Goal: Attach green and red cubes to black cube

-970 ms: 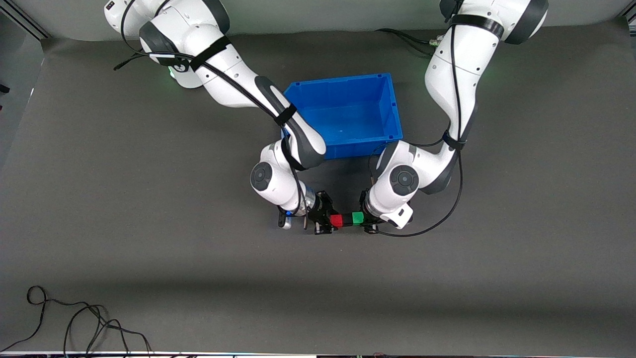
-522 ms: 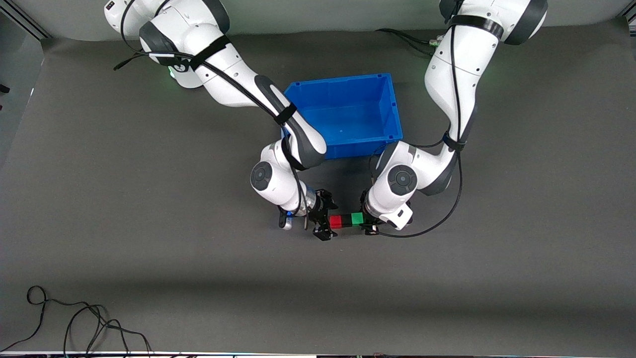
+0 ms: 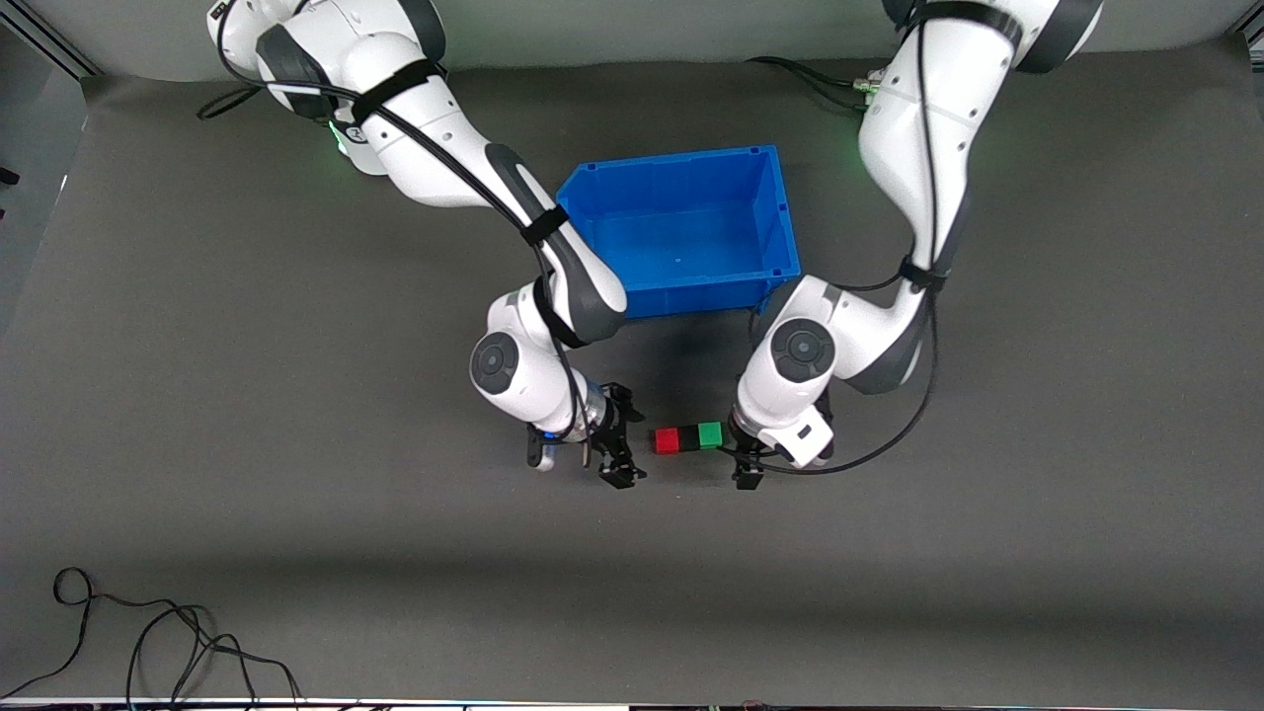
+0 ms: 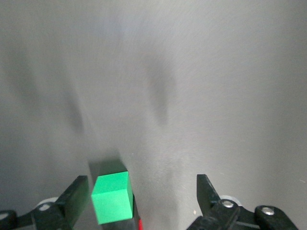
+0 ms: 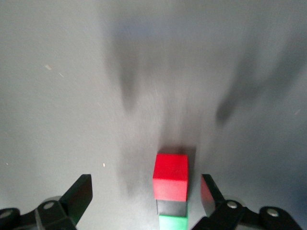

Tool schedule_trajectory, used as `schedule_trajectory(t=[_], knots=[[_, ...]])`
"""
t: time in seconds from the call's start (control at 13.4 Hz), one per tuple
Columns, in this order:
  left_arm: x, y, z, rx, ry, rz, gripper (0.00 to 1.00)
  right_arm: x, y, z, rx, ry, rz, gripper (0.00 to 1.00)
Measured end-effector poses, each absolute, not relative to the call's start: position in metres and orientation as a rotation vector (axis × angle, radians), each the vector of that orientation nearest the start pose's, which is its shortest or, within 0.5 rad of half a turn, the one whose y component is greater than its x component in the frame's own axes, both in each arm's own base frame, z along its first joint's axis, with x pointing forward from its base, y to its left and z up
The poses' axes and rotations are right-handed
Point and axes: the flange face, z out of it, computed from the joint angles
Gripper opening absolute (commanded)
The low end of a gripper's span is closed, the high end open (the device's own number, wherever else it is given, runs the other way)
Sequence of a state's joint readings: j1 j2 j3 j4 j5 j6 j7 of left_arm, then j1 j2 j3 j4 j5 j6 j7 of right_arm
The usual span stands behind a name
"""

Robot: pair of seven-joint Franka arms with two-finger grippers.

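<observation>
The right pincer [image 3: 620,457] and left pincer [image 3: 743,464] hover released, flanking the joined row of small red cube [image 3: 668,440], matte black cube [image 5: 171,208] and green cube [image 3: 710,434] mid-counter; the open blue plastic bin [image 3: 780,219] sits nearby toward the robots' edge; a loose black cable [image 3: 148,642] lies at the front corner of the dark grey counter [image 3: 296,513].

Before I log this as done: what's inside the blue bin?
Nothing shows on the bin's floor. The right arm's forearm covers one corner, so that part cannot be checked. The red and green cubes lie outside it.
</observation>
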State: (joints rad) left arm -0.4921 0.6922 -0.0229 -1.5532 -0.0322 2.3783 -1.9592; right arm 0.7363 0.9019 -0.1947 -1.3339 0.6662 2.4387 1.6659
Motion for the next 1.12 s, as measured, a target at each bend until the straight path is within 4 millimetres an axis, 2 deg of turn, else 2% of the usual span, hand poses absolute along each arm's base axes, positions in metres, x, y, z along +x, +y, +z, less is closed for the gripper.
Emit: schedule_trajectory(t=[0.22,0.45,0.6,0.82,0.97,1.12], knots=[[0.634,-0.304,0.332,-2.581,-1.91,0.004,1.0,0.642,0.401,0.247,-2.158,1.878,0.249,1.0],[0.642,-0.252,0.388,-2.73,-1.698,-0.029,1.0,0.65,0.369,0.282,-2.305,1.811,0.268,1.0],[0.648,-0.21,0.406,-2.804,-1.539,-0.028,1.0,0.656,0.338,0.311,-2.39,1.765,0.29,1.0],[0.645,-0.133,0.43,-2.96,-1.12,0.012,1.0,0.661,0.288,0.36,-2.54,1.644,0.269,1.0],[0.634,-0.079,0.448,-3.04,-0.85,0.047,1.0,0.655,0.263,0.385,-2.632,1.576,0.217,1.0],[0.62,-0.042,0.469,-3.077,-0.675,0.094,1.0,0.642,0.243,0.405,-2.696,1.502,0.19,1.0]])
